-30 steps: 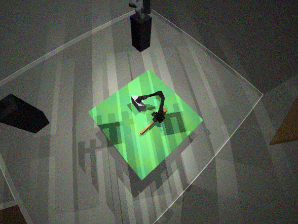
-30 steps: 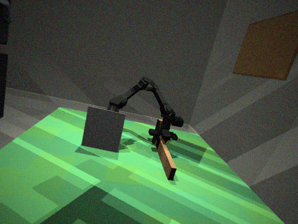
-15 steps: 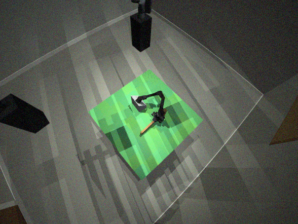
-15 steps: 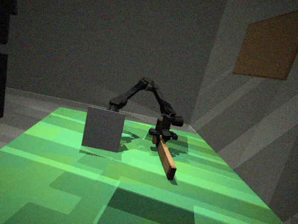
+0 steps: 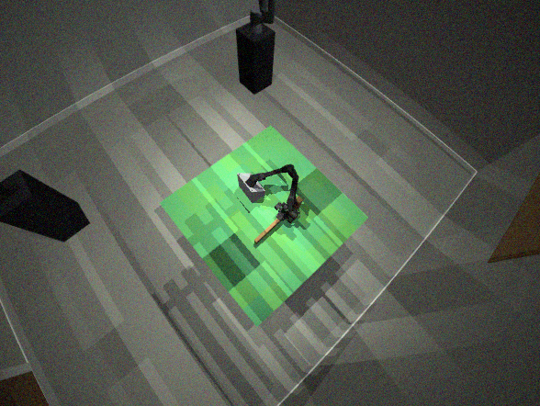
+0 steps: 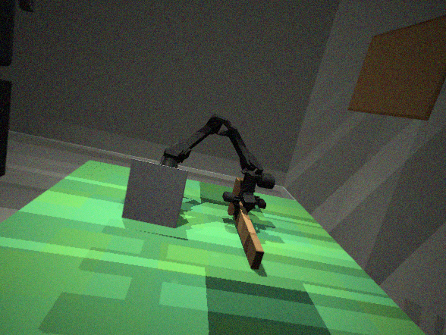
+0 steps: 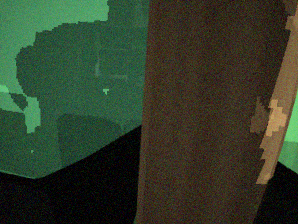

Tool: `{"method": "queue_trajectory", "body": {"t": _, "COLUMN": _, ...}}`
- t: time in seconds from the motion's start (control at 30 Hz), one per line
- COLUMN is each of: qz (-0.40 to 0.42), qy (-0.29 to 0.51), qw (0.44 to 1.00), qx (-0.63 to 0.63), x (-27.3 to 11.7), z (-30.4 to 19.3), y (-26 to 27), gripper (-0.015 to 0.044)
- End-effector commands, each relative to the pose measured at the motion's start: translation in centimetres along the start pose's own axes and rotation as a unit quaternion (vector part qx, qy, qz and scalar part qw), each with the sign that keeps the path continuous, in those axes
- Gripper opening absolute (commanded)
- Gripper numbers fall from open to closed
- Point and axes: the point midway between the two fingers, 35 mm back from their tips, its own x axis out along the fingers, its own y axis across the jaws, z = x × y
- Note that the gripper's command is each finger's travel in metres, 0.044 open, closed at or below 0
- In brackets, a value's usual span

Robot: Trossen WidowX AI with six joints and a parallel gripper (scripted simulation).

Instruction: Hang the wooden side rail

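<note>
While the top view shows the long wooden side rail (image 5: 267, 232) (image 6: 249, 236) (image 7: 200, 110) running diagonally over the green square surface (image 5: 321, 257) (image 6: 114, 265), the wrist view shows it up close; the black metal fingers (image 6: 238, 208) pinch it, near the upright wooden headboard post (image 5: 299, 200) (image 6: 237, 186).

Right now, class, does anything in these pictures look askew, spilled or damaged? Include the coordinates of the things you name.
Nothing plainly stands out. The wooden rail (image 5: 267, 231) (image 6: 248, 236) (image 7: 200, 110) looks unbroken, gripped by the gripper (image 5: 287, 213) (image 6: 243, 206) beside the upright post (image 5: 299, 200) (image 6: 238, 184); I see no spill. The hooks and pins are too small or hidden to judge.
</note>
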Motion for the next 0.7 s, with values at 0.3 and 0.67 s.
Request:
{"method": "queue_trajectory", "body": {"t": 0.3, "qz": 0.007, "qy": 0.0, "qw": 1.0, "qx": 0.002, "x": -0.72, "z": 0.11, "y": 0.35, "gripper": 0.0}}
{"method": "queue_trajectory", "body": {"t": 0.67, "qz": 0.007, "qy": 0.0, "qw": 1.0, "qx": 0.002, "x": -0.9, "z": 0.11, "y": 0.34, "gripper": 0.0}}
